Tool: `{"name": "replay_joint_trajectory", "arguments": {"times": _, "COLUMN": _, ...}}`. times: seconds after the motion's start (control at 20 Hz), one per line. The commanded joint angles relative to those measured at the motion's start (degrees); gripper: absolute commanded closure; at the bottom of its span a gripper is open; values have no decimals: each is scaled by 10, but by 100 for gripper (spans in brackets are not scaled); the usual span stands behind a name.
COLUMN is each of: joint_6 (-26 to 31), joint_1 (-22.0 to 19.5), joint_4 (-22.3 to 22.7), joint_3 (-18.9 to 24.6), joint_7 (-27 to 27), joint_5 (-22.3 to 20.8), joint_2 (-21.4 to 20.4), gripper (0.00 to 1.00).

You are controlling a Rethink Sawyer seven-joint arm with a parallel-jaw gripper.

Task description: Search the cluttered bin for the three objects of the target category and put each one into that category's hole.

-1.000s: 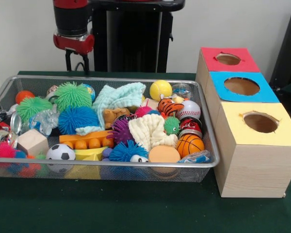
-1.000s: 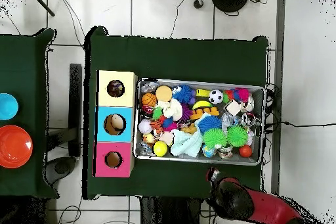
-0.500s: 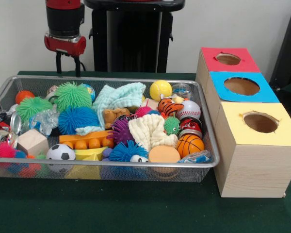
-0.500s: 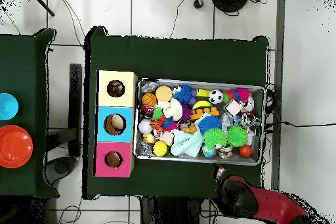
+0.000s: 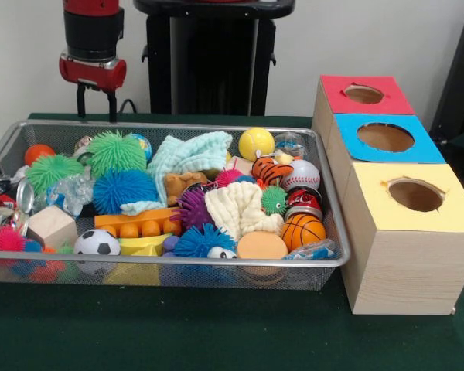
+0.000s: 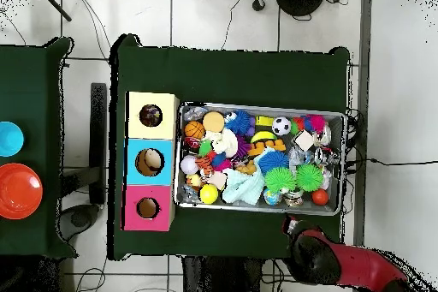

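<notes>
Red-collared gripper (image 5: 96,101), fingers spread and empty, had drifted toward nine o'clock behind the wire bin (image 5: 178,127); judging by that, no pick had begun.

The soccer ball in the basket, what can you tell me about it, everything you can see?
The soccer ball is a small white ball with black patches, smooth and seemingly soft like a toy. It sits whole at the front of the wire bin, against the mesh wall. A wooden block lies to one side and a yellow piece to the other, both apparently touching it. An orange bumpy bar is just behind. Nothing grips it.
</notes>
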Motion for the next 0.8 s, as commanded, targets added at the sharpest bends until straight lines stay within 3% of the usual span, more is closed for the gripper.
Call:
{"name": "replay_joint_trajectory", "arguments": {"times": 0.05, "joint_6": -12, "joint_1": 4, "joint_4": -115, "joint_3": 31, "joint_7": -10, "joint_5": -35, "joint_2": 15, "gripper": 0}}
{"name": "replay_joint_trajectory", "arguments": {"times": 0.8, "joint_6": -76, "joint_1": 8, "joint_4": -177, "joint_3": 9, "joint_7": 16, "joint_5": -91, "joint_2": 83, "gripper": 0}}
